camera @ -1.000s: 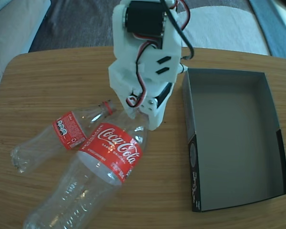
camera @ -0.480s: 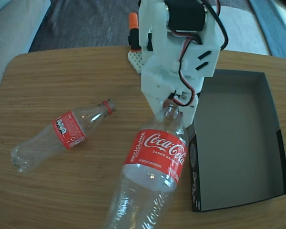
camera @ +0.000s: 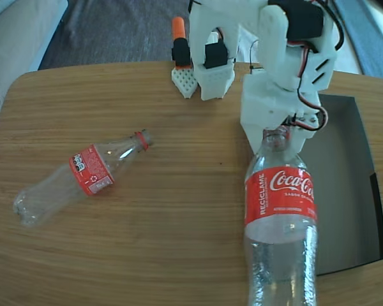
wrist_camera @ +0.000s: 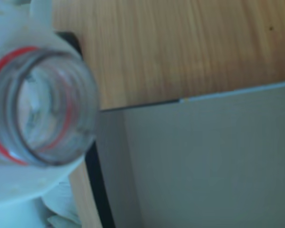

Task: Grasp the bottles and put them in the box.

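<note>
**One Coke bottle in the air, one on the table**

So we've got the gripper pinching the bigger bottle by its neck, jaws closed right around the red ring. It hangs pretty much upright in the fixed view, covering the left wall of the box. The red label reads "Coca-Cola" in white script, with "RECICLAME" running up the side next to it. There's smaller print under the logo, but we can't make it out.

From the wrist view we look straight down into the open bottle mouth, no cap, red ring visible through the plastic, and the box's grey floor spreads out beside it.

The other bottle lies on its side on the wooden table, well left of the box, neck pointing up-right. Its red label is turned so we only see small white markings.
</note>
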